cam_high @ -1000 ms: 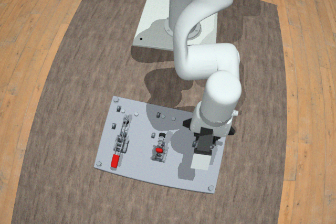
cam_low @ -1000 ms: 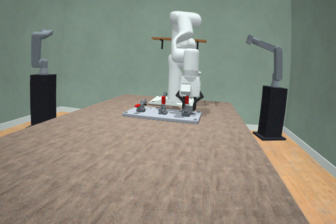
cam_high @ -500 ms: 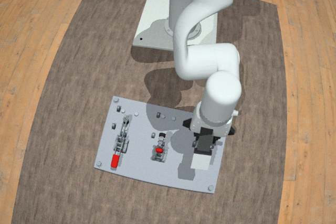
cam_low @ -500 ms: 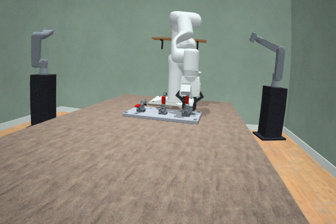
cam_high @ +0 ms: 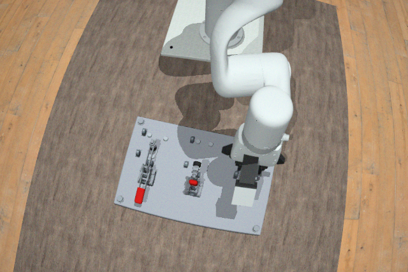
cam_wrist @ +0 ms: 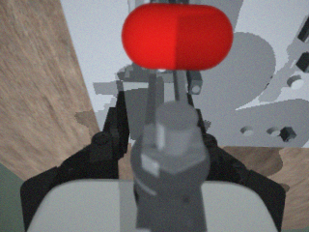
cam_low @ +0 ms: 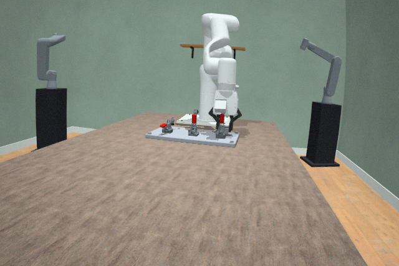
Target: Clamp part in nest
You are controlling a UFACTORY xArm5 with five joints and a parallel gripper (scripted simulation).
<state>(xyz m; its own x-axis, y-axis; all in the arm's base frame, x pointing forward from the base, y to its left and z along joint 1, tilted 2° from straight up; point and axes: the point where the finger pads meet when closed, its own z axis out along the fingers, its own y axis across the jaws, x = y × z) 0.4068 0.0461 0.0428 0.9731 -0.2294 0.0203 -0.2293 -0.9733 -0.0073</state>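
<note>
Top view: high above the fixture plate (cam_high: 171, 203) (cam_low: 190, 139) (cam_wrist: 251, 118), facing steeply down, whole plate framed. Exterior view: low over the counter (cam_high: 108, 104) (cam_low: 180, 192) (cam_wrist: 43, 63), well apart from the plate's clamp-handle side, facing robot and wall. Wrist view: nearest, downward onto one plate end. Shared by top and exterior: whole plate.

fixture plate (cam_high: 171, 193) (cam_low: 190, 139): plain pale blue-grey. clamp handle grips: solid red. clamp metalwork: mid grey. arm (cam_high: 243, 74) (cam_low: 227, 70): white. gripper (cam_low: 224, 126) (cam_wrist: 154, 105): black fingers, off-white housing. table top (cam_high: 99, 91) (cam_low: 161, 192) (cam_wrist: 39, 63): brown, streaked grain. floor (cam_high: 375, 130) (cam_low: 341, 205): orange-tan planks. wall (cam_low: 128, 31): grey-green. pedestals: black. side arms: grey.
</note>
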